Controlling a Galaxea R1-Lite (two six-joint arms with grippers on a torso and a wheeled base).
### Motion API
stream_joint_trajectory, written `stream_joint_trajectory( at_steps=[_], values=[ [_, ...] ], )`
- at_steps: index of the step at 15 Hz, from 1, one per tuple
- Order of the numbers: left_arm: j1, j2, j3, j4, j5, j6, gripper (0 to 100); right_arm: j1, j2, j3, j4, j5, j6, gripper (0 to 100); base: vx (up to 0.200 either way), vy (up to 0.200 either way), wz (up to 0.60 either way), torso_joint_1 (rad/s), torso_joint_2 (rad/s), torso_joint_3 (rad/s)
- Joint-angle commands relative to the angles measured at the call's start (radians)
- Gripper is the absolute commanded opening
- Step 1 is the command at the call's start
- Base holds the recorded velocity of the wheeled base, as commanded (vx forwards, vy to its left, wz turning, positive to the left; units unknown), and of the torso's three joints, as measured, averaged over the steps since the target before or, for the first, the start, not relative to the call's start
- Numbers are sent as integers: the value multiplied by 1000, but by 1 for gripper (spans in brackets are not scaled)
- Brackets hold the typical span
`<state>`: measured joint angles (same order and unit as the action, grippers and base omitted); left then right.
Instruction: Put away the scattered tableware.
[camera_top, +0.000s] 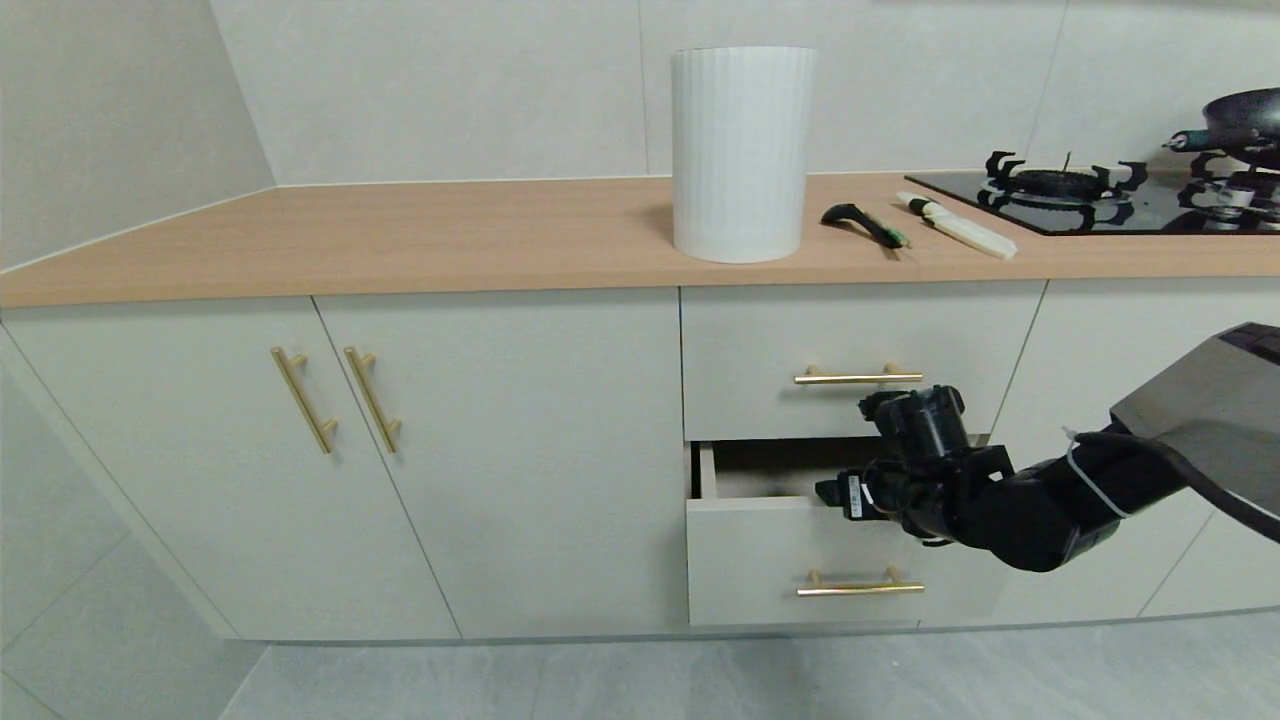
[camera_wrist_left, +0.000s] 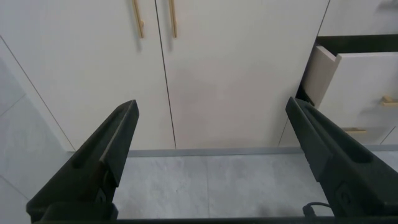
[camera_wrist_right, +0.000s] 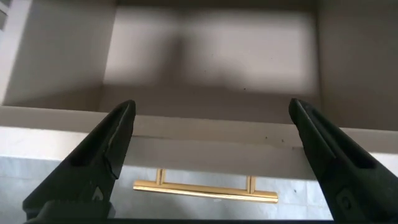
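Tableware: peeler (camera_top: 866, 224) and knife (camera_top: 957, 225) lie on the desk (camera_top: 400, 235) just right of the white canister (camera_top: 740, 155), which we judge unstowed. Drawer (camera_top: 750, 540) below the canister: open. Right gripper (camera_wrist_right: 211, 115) is at its mouth and left gripper (camera_wrist_left: 211, 109) is low to the canister's left. Fingers of both are spread and hold nothing.

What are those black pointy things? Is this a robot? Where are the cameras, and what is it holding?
Yes, it's a robot with two arms. The big picture comes from a camera on its head. The other two come from cameras on its wrists. The black prongs are the fingers of its left gripper and right gripper. Both are open and hold nothing. The right one is at an open drawer. On the counter are a white ribbed container, a black-handled tool and a white utensil.
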<state>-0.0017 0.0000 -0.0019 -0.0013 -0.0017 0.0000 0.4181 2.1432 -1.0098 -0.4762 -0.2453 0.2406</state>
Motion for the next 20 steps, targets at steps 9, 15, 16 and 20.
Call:
stream_joint_trajectory(
  at_steps=[9, 15, 16, 20],
  values=[
    [0, 2, -1, 0, 0, 0, 100, 8, -112, -3, 252, 63, -6, 100, 0, 0, 0, 0, 0, 0],
    [0, 2, -1, 0, 0, 0, 100, 36, -123, 0, 363, 67, -46, 100, 0, 0, 0, 0, 0, 0],
    [0, 2, 0, 0, 0, 0, 100, 41, -143, 2, 409, 75, -60, 100, 0, 0, 0, 0, 0, 0],
    [0, 2, -1, 0, 0, 0, 100, 88, -190, 0, 565, 97, -89, 100, 0, 0, 0, 0, 0, 0]
  ],
)
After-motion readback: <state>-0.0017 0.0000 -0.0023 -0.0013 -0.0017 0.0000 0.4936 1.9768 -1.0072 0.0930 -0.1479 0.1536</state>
